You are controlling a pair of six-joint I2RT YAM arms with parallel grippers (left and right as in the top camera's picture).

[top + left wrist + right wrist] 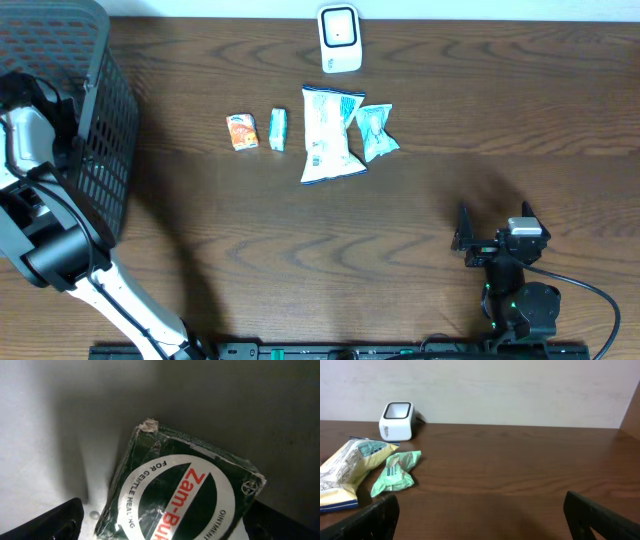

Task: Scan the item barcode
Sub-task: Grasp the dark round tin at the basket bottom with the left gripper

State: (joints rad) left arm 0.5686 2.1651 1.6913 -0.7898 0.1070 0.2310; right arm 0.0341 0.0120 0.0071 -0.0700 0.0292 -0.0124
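Far left, my left arm reaches down into the grey plastic basket (95, 120) standing on the dark wood worktop (420, 250). Its wrist camera shows my left claw (162, 507) spread wide, one dark finger (55, 522) at each lower corner of the view. Lying between them is the green Zam-Buk box (180, 495), tilted, round white label up, one top corner scuffed pale. There's a clear gap between the box and the finger at the view's left. The other side is closer, and I can't tell if it touches. Moving right across the open worktop there's a row of goods: a small orange packet (242, 131), just beside it a slim green-and-white sachet (278, 130), then a big white-and-blue bag (330, 135) with a mint-green pouch (377, 131) tucked against its right edge. Behind the bag, at the far edge, the white scanner (340, 38) stands with its window facing up, well apart from the basket. Far right, near the front edge, my right claw (494, 222) is spread just as wide, gripping nothing. From its wrist view the bag, the pouch and the scanner sit off to the left ahead.
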